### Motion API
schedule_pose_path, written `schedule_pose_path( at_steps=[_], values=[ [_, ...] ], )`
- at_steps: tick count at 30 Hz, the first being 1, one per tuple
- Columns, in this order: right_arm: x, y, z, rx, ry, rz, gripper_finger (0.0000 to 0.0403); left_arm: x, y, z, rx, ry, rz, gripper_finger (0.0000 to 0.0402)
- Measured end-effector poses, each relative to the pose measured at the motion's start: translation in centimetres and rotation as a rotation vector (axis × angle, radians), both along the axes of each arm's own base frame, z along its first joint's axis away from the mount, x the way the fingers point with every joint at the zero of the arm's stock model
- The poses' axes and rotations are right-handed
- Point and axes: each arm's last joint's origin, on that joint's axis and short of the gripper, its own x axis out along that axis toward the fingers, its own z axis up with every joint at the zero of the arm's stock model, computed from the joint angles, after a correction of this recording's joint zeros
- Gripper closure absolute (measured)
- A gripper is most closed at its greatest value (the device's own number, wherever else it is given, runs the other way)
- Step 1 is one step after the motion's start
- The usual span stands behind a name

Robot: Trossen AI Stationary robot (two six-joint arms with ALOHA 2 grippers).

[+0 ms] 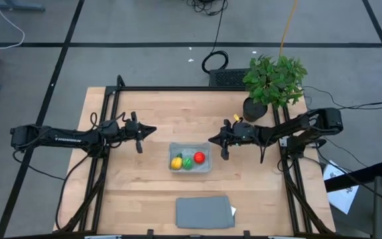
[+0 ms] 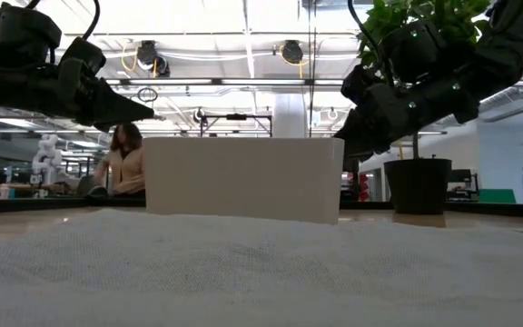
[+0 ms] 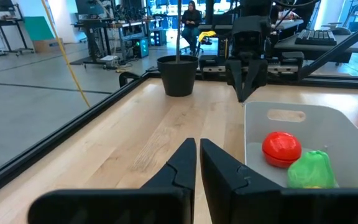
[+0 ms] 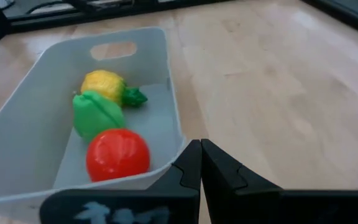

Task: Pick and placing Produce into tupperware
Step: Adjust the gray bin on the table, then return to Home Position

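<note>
So all three produce pieces sat inside the tupperware [image 1: 190,166] near table centre in the high view: yellow toy fruit [image 1: 176,162] at the 9 o'clock end, green toy fruit [image 1: 188,162] in the middle, red round toy fruit [image 1: 199,157] at the 3 o'clock end. They lay close together; in the right wrist view the green one [image 4: 96,114] touched both the yellow [image 4: 106,84] and the red [image 4: 117,155].

Left gripper [image 1: 152,130] hung at about 10 o'clock from the tupperware, apart from it, fingers [image 3: 180,163] pinched shut on nothing. Right gripper [image 1: 211,139] was just off the box's 1 o'clock corner, fingers [image 4: 191,163] also closed and empty. In the low view both grippers sat above the tabletop, clear of the white box wall [image 2: 243,178].

Flat grey cloth [image 1: 204,212] lay at 6 o'clock from the tupperware, near the table's front edge, not touching it. Potted plant [image 1: 274,83] stood at 1 o'clock, close to the back right corner of the wooden table [image 1: 131,186].

Beyond the table, a seated person [image 2: 123,162] was visible in the low view, in the room behind.
</note>
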Motion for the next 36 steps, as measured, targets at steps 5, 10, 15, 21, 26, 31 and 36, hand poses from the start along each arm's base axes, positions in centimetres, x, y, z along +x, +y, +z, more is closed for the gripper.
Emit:
schedule_pose_path(
  at_steps=[5,10,15,21,26,31,36],
  values=[
    [-0.2,-0.3,1.0,-0.022,-0.039,-0.005,0.0403,0.0,0.0,0.0,0.021,0.004,-0.012,0.0376],
    [-1.1,-0.2,2.2,-0.039,-0.075,0.0,0.0403,0.0,-0.1,0.0,0.054,0.011,-0.049,0.0376],
    [-2.1,0.1,3.2,-0.087,-0.047,-0.034,0.0403,0.1,-0.5,0.0,0.107,0.02,-0.091,0.0376],
    [-3.4,0.4,4.9,-0.114,-0.069,-0.023,0.0403,0.0,-1.1,0.3,0.171,0.006,-0.133,0.0376],
    [-4.2,1.6,5.7,-0.116,-0.074,0.036,0.0403,-0.3,-1.6,0.5,0.23,0.002,-0.168,0.0376],
    [-4.8,3.2,6.7,-0.106,-0.118,0.103,0.0403,-0.6,-1.8,0.9,0.261,-0.015,-0.157,0.0376],
    [-6.4,4.1,7.0,-0.081,-0.181,0.129,0.0403,-1.1,-2.1,0.9,0.275,-0.006,-0.164,0.0376]
  ],
)
